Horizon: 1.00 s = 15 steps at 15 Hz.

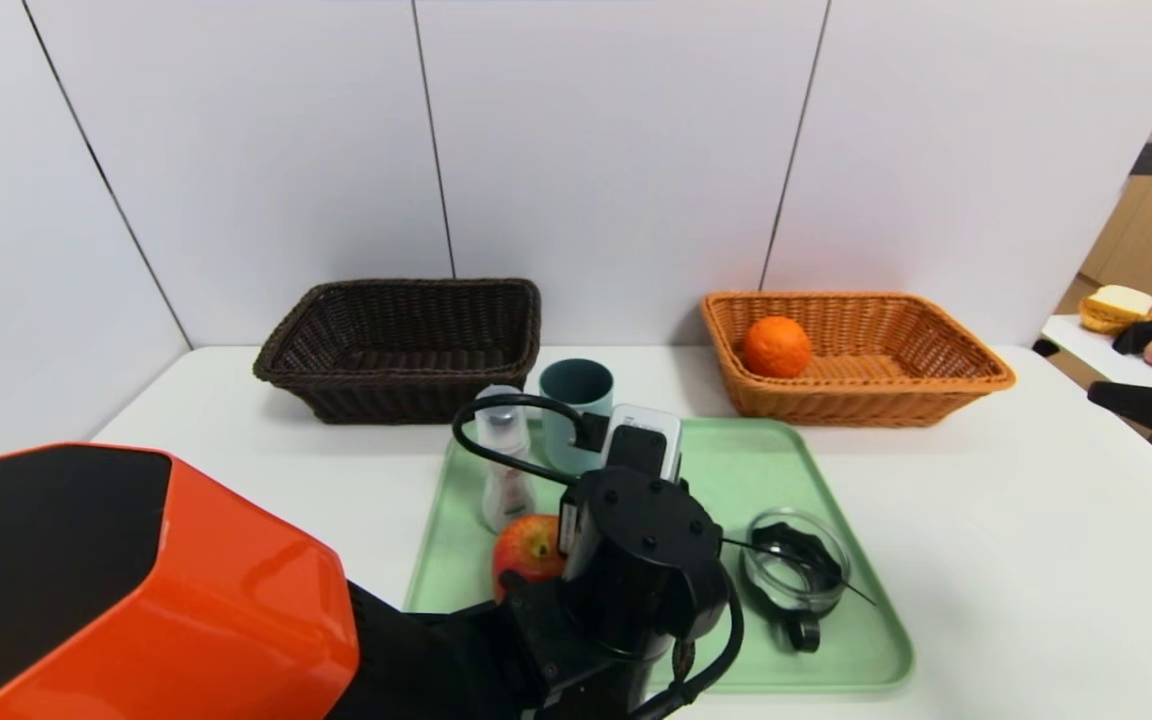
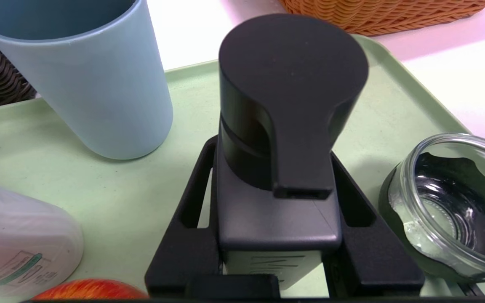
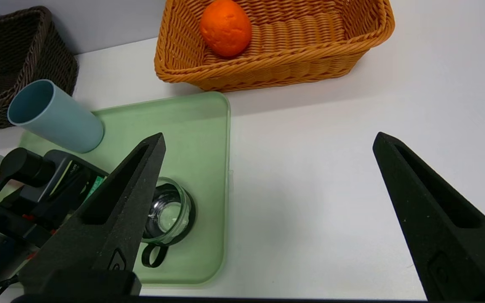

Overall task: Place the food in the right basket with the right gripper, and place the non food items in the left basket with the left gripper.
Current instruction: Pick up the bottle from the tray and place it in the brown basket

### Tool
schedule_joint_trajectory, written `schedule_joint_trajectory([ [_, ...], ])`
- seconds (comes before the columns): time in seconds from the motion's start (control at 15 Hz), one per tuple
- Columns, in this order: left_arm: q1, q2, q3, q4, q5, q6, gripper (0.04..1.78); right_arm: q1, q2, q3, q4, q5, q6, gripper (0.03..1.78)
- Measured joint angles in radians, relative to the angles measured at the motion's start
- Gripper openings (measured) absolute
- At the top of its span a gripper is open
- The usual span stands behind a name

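Note:
A green tray (image 1: 851, 645) holds a teal cup (image 1: 576, 385), a clear bottle (image 1: 503, 470), a red apple (image 1: 526, 548), a glass jar (image 1: 796, 565) and a black pump bottle with a black top (image 1: 648, 440). My left gripper (image 2: 274, 151) is down over the tray, its fingers (image 2: 183, 248) pressed against both sides of the pump bottle (image 2: 293, 84). An orange (image 1: 776, 346) lies in the orange basket (image 1: 936, 385). The dark brown basket (image 1: 396, 395) looks empty. My right gripper (image 3: 267, 136) is open and empty above the bare table, right of the tray.
The two baskets stand against the back wall, behind the tray. The cup (image 2: 86, 84) and the jar (image 2: 449, 206) stand close on either side of the left gripper. A side table (image 1: 1086, 335) with bread and a peach is at the far right.

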<state>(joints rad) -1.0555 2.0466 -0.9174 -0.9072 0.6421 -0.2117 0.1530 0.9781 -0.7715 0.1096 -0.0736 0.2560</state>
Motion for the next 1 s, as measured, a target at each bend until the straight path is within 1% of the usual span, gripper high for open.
schedule_joint_trajectory([
  [0.13,-0.002,-0.003,-0.01,0.005,-0.006,-0.001,0.62,0.0,-0.008,0.006,0.0,0.01,0.0,1.7],
  [0.33,-0.002,-0.021,-0.029,0.017,-0.02,0.001,0.62,0.0,-0.021,0.018,0.001,0.01,0.001,1.7],
  [0.47,-0.004,-0.057,-0.077,0.073,-0.035,0.001,0.62,0.0,-0.029,0.025,0.001,0.009,0.002,1.7],
  [0.67,-0.007,-0.144,-0.217,0.24,-0.064,-0.009,0.62,0.0,-0.031,0.027,0.0,0.009,0.006,1.7],
  [0.8,-0.002,-0.209,-0.333,0.37,-0.103,-0.023,0.62,0.0,-0.029,0.028,0.0,0.01,0.007,1.7],
  [0.87,0.017,-0.24,-0.404,0.445,-0.131,-0.034,0.62,0.0,-0.026,0.029,0.001,0.01,0.007,1.7],
  [0.93,0.054,-0.267,-0.472,0.518,-0.156,-0.041,0.62,0.0,-0.023,0.029,0.0,0.009,0.007,1.7],
  [1.0,0.109,-0.291,-0.536,0.591,-0.185,-0.044,0.62,0.0,-0.02,0.029,0.001,0.009,0.008,1.7],
])
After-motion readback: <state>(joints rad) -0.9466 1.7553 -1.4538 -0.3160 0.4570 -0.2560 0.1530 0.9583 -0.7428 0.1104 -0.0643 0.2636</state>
